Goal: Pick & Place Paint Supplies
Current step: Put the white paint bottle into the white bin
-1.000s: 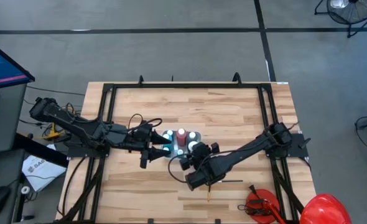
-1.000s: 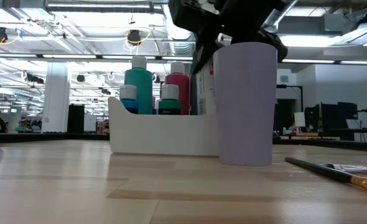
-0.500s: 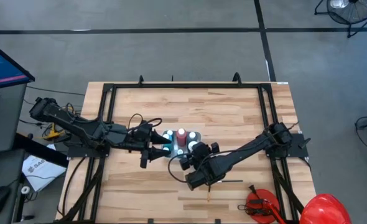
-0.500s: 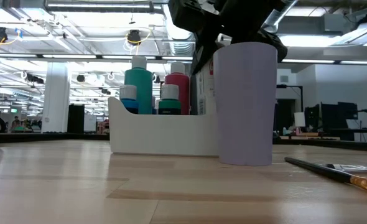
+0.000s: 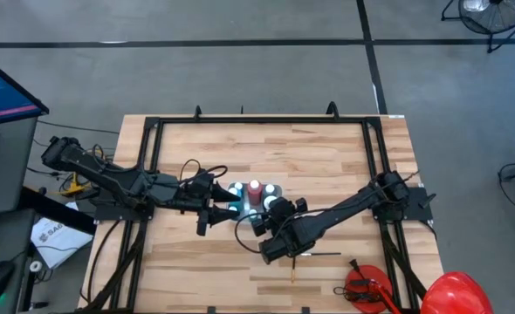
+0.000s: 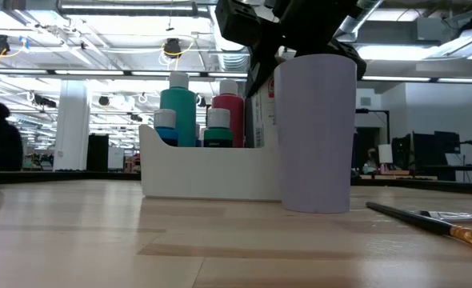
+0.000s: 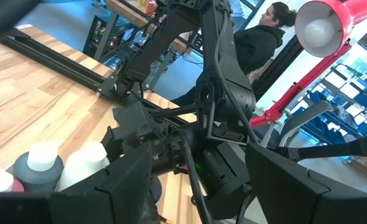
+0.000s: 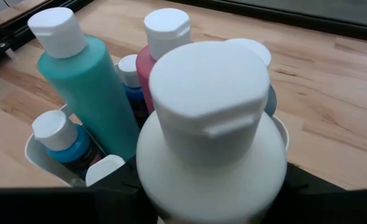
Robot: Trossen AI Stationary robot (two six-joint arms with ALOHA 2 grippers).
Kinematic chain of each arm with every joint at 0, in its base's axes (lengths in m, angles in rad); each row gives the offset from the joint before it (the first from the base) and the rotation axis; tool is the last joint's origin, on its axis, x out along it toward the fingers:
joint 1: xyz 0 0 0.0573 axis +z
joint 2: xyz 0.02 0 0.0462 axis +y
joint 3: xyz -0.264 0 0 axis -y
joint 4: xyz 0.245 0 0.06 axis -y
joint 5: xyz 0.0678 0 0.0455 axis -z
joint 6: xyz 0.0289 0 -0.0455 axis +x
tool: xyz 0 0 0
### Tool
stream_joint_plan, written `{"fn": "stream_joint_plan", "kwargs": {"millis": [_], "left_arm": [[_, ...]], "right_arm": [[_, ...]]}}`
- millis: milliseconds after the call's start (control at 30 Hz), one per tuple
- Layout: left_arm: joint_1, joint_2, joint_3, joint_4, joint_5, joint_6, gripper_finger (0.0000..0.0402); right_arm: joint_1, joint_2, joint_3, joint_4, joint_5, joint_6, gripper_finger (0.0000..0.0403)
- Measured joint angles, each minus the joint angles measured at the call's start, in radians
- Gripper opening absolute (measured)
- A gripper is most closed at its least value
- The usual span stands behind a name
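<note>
White bottle [image 8: 209,155], white-capped, held upright in the right gripper [image 5: 271,212], its fingers closed on the body, lowered into the white caddy [image 6: 208,172] at table centre. Caddy contents: teal bottle [image 8: 84,81], red bottle [image 6: 228,116], small blue bottles (caps white). A brush [image 6: 428,220] lies on the table nearby. Left gripper [image 5: 225,208] beside the caddy, fingers apart, holding nothing.

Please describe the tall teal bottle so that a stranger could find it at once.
Look at the white tray in the middle of the wooden table. Several bottles stand upright in it. The teal bottle is the tallest, with a white cap; its neighbour of similar height, the red bottle, differs only in colour.
</note>
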Motion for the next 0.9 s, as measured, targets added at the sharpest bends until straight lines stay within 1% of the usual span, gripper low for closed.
{"fn": "stream_joint_plan", "kwargs": {"millis": [433,700,900], "left_arm": [[0.000,0.000,0.000,0.000,0.005,0.000,0.0250],[0.000,0.000,0.000,0.000,0.004,0.000,0.0250],[0.000,0.000,0.000,0.001,0.003,0.000,0.0250]], "right_arm": [[-0.001,0.000,0.000,0.000,-0.007,0.002,0.0177],[-0.002,0.000,0.000,-0.001,-0.012,-0.001,0.0197],[-0.013,0.000,0.000,-0.001,-0.051,-0.028,0.0204]]}}
